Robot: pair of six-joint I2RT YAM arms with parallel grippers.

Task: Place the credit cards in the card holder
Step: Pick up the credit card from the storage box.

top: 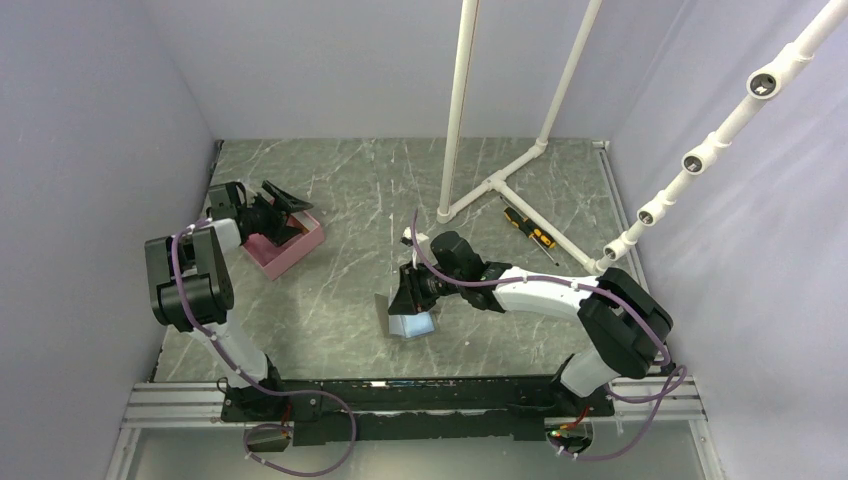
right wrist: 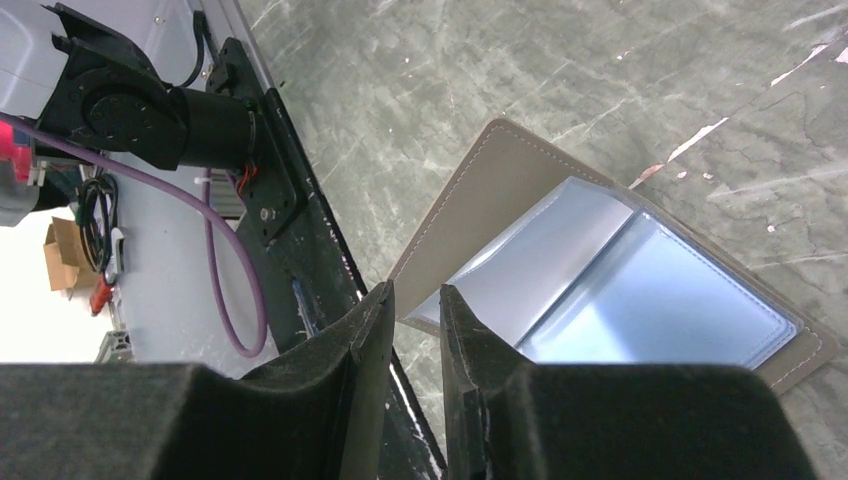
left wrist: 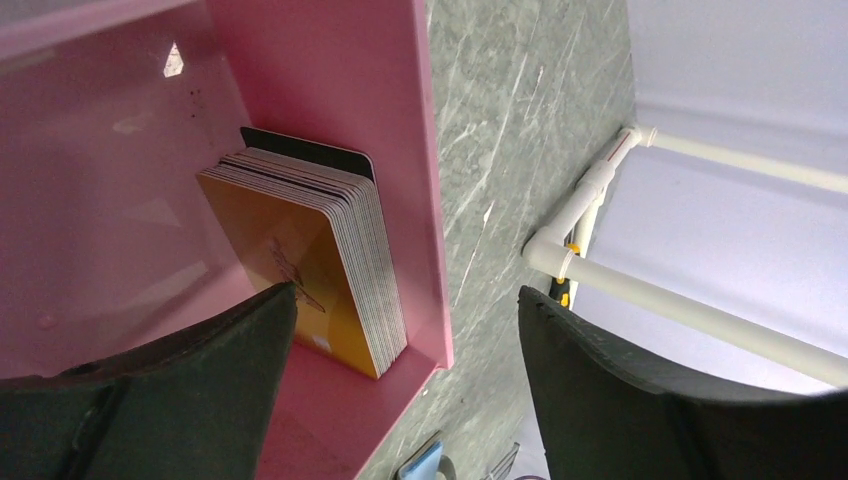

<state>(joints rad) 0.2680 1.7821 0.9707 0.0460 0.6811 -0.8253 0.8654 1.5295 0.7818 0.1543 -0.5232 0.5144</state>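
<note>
The credit cards (left wrist: 300, 250) stand on edge as a thick stack in a corner of the pink box (left wrist: 330, 60). An orange card faces me and a black one (left wrist: 310, 150) sits at the back. My left gripper (left wrist: 405, 290) hangs open just above this corner, one finger over the box floor and the other over the table, touching nothing. The card holder (right wrist: 640, 300) lies opened on the table, light blue lining up, with its grey flap (right wrist: 470, 200) tilted. My right gripper (right wrist: 415, 290) hovers at the holder's near corner, jaws a narrow gap apart with nothing between them.
The pink box (top: 290, 250) sits at the left of the marble table, the card holder (top: 415, 323) near the middle front. A white pipe frame (top: 500, 180) and a yellow-and-black screwdriver (top: 530, 230) occupy the back right. Grey walls enclose three sides.
</note>
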